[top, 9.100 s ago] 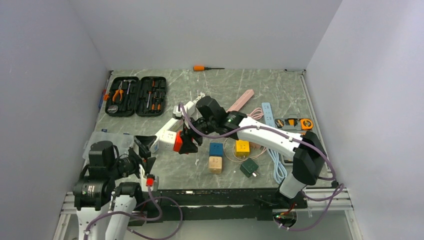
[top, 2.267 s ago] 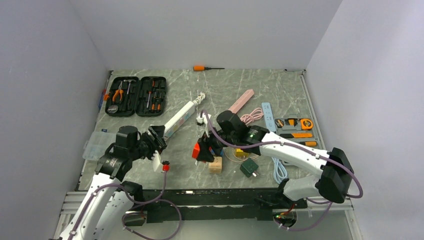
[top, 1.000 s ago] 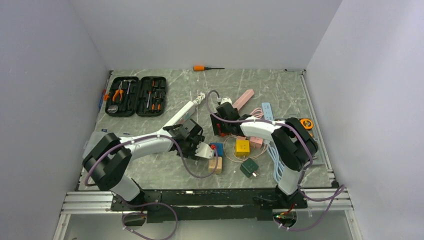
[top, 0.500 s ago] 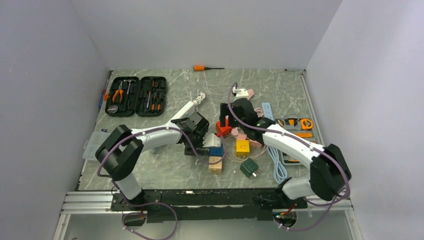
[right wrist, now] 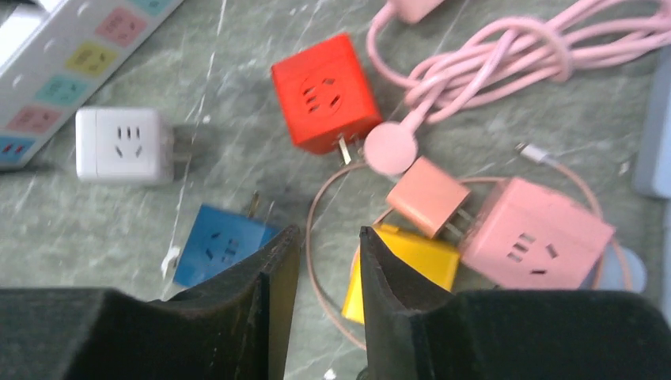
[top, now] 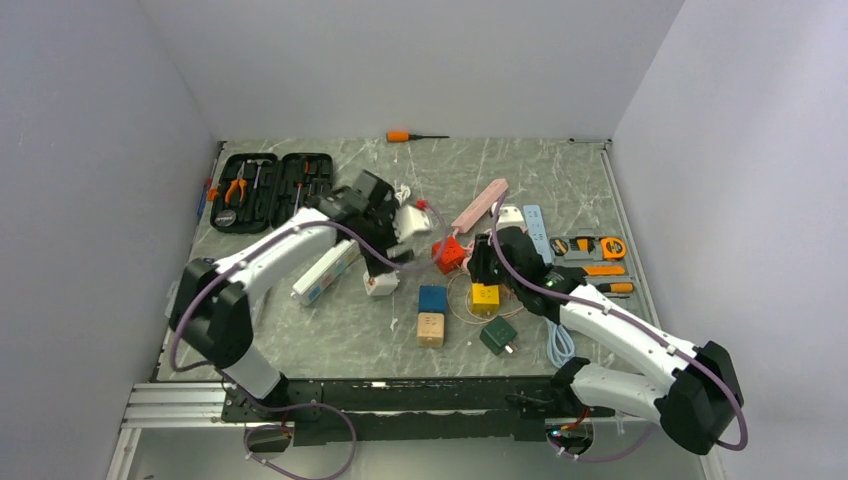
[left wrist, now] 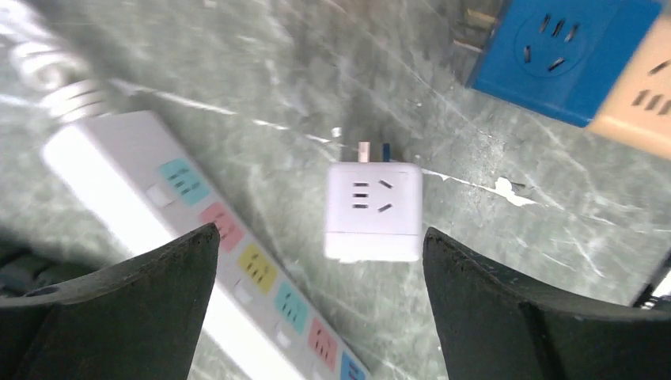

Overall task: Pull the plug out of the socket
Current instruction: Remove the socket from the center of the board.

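left gripper (left wrist: 316, 245): jaws now spread wide, white plug (left wrist: 372, 210) let go | plug: lies loose at 3 o'clock of power strip (left wrist: 237, 269) | right gripper (right wrist: 328, 233): jaws narrowed, empty, red cube (right wrist: 324, 91) dropped

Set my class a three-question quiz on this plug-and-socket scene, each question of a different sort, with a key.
1. True or false: the white cube lies loose, not touching the power strip.
2. What does the left gripper hold? A the white cube; B the power strip; C nothing.
3. Fill the gap: in the top view, the ___ cube sits right next to the blue cube, on its near side.
Key: 1 true; 2 C, its jaws stand wide open above the white cube; 3 the beige cube.
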Tool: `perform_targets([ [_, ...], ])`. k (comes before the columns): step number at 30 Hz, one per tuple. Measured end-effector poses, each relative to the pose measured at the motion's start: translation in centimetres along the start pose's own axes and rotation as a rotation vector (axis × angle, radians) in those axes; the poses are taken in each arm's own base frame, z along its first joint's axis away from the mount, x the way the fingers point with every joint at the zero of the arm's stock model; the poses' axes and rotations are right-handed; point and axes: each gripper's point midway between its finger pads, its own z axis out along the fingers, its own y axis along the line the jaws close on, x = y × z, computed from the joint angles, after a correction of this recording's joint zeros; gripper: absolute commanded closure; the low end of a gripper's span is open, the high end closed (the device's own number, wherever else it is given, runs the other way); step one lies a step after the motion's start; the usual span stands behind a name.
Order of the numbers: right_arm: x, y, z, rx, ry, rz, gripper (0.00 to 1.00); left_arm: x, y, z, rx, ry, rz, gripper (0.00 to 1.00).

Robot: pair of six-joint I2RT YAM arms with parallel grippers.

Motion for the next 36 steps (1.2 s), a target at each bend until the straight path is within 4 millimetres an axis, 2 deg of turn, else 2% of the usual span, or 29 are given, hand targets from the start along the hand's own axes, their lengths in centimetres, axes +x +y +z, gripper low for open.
perform_targets([
  [2, 1.1, 0.7, -0.4, -0.029, 0.021, -0.006, 0.73, -1.1, 1.4, -3.2, -0.014, -0.065, -0.052, 0.01],
  [5, 3.4, 2.9, -0.7, -0.081, 0.076, -0.05, 0.74, -2.3, 3.6, -8.5, -0.049, -0.144, -0.127, 0.01],
  [7, 5.1, 4.4, -0.7, -0.111, 0.118, -0.086, 0.74, -2.5, 4.4, -11.3, -0.071, -0.17, -0.162, 0.01],
  [9, 6.8, 5.2, -0.5, -0.121, 0.163, -0.117, 0.75, -2.3, 4.2, -13.1, -0.076, -0.179, -0.186, 0.0],
  [11, 8.3, 5.2, 0.1, -0.107, 0.209, -0.139, 0.77, -1.6, 3.0, -14.2, -0.063, -0.164, -0.204, 0.01],
  [16, 10.8, 4.4, 1.4, -0.06, 0.286, -0.174, 0.82, 1.7, -0.4, -15.1, -0.038, -0.091, -0.25, 0.01],
  [20, 12.5, 5.1, 1.6, -0.063, 0.331, -0.222, 0.85, 4.3, -2.6, -15.5, -0.05, -0.058, -0.276, 0.01],
  [23, 13.5, 6.6, 1.5, -0.091, 0.357, -0.272, 0.87, 5.1, -3.4, -16.3, -0.07, -0.062, -0.281, 0.01],
  [26, 14.0, 9.1, 0.9, -0.145, 0.366, -0.317, 0.88, 5.1, -3.6, -16.9, -0.085, -0.071, -0.277, 0.01],
  [32, 14.6, 13.5, -1.0, -0.258, 0.38, -0.385, 0.88, 5.3, -3.6, -16.7, -0.079, -0.063, -0.281, 0.01],
  [34, 14.8, 14.7, -1.6, -0.291, 0.388, -0.413, 0.85, 5.3, -3.6, -16.6, -0.074, -0.057, -0.283, 0.01],
  [36, 14.6, 15.8, -2.2, -0.321, 0.388, -0.446, 0.78, 5.5, -3.7, -16.5, -0.065, -0.047, -0.286, 0.0],
])
